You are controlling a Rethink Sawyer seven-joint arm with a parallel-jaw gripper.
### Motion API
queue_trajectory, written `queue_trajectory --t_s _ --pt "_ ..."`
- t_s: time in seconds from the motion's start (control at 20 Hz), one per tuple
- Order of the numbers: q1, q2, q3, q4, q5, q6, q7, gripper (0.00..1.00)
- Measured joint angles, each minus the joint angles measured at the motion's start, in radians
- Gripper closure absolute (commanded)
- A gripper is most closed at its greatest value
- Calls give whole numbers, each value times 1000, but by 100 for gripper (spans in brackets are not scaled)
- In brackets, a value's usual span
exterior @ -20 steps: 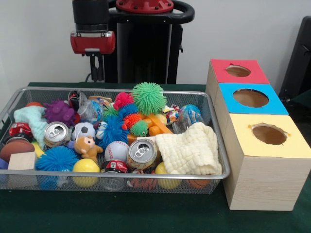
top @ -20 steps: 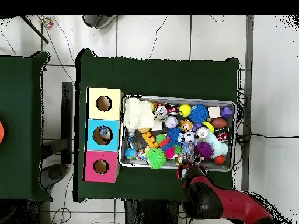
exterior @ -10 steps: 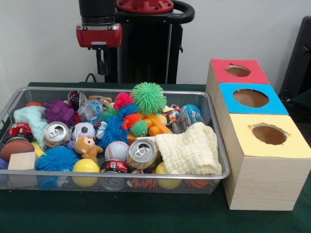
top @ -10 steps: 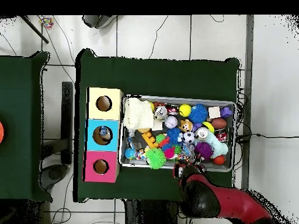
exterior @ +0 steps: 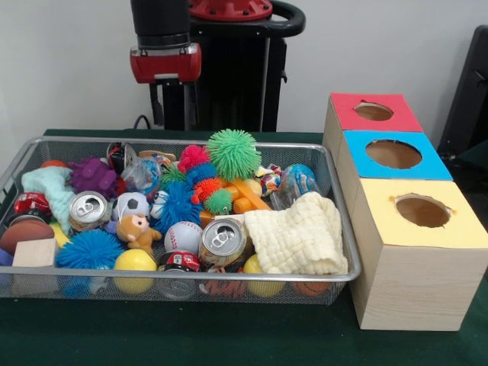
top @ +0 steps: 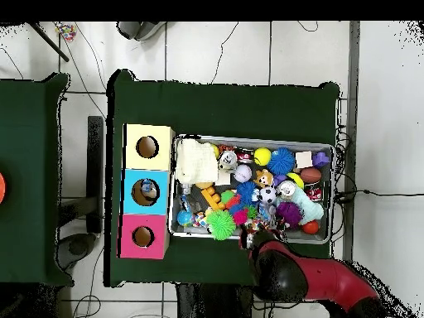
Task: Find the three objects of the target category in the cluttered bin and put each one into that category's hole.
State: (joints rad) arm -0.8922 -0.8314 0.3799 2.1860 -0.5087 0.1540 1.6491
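While the gripper hangs empty above the bin's far rim, fingers apart, the search step seems underway; next it must descend onto a chosen toy.

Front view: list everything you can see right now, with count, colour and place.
Mesh bin: one, silver wire, on the green table.
Boxes: three in a row beside the bin, red top, blue top, yellow top, one hole each.
Cans: two silver, and.
Spiky balls: large green, blue, purple, among others.
Cloth: one, cream, at the bin's box end.
Baseball: one, white.
Teddy: one, brown.
Tool: black, under a red cuff, above the bin's far rim.
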Motion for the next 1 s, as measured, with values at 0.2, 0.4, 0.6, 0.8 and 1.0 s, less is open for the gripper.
queue_trajectory --t_s 0.2,0.4,0.6,0.8,1.0 --pt "-5 20 7 -4 0 14 0 0" --pt "-7 37 8 -9 0 26 0 0" --pt "-15 53 17 -18 0 40 0 0" --pt "-27 67 31 -35 0 58 0 0" --pt "-45 83 46 -59 0 80 0 0"
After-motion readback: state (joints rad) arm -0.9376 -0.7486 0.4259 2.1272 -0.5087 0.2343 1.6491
